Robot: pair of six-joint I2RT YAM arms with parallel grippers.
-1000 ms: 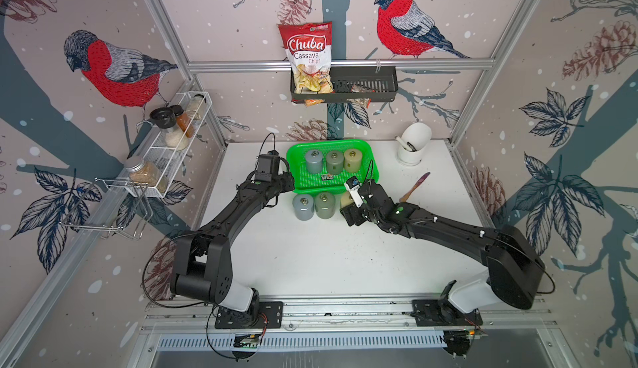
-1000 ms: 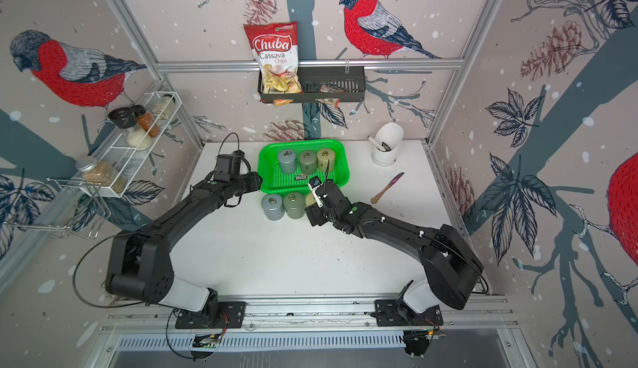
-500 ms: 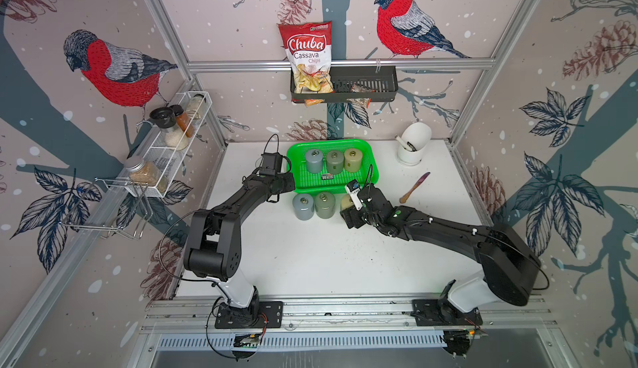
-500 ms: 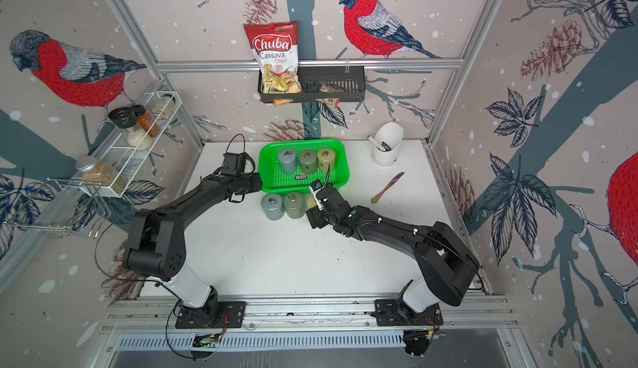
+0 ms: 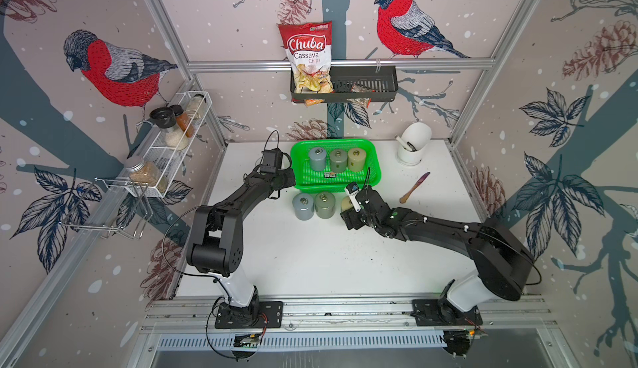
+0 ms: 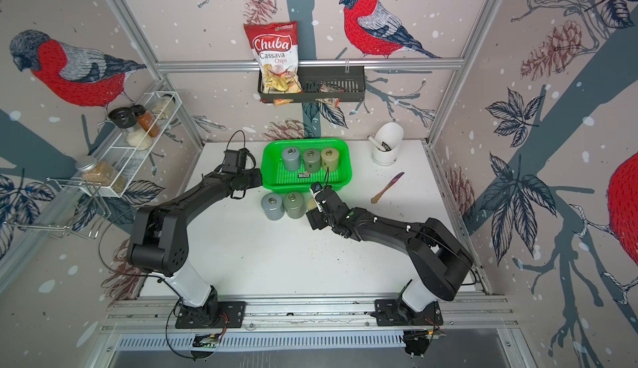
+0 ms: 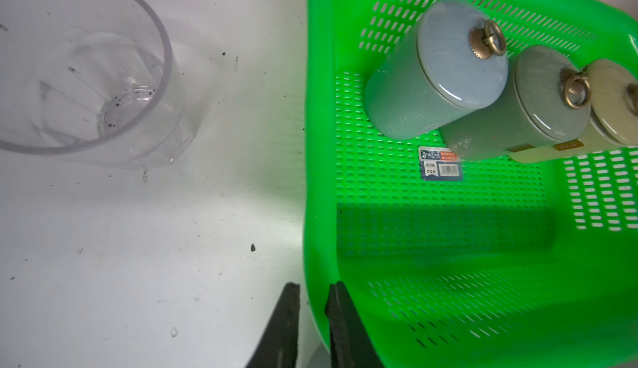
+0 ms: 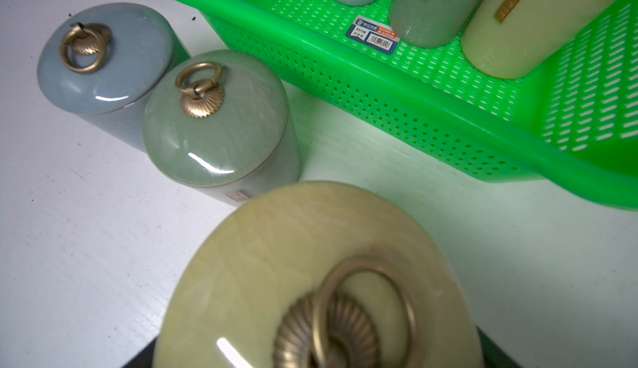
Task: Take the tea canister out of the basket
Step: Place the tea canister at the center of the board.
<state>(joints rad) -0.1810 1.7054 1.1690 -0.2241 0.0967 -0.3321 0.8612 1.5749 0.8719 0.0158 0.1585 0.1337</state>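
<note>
Right claw (image 5: pixel 352 209) grasps the cream canister (image 8: pixel 293 245), outside the basket (image 5: pixel 310 187), mid-frame beside the green canister (image 5: pixel 324 204); left claw (image 7: pixel 312 314) pinches the basket rim. Set it down upright, clear of its neighbour, and release only once it stands.

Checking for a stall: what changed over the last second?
The left arm's elbow rose; the left gripper narrowed around the basket rim. The right gripper still holds the cream canister outside the basket. Nothing taken or released.
</note>
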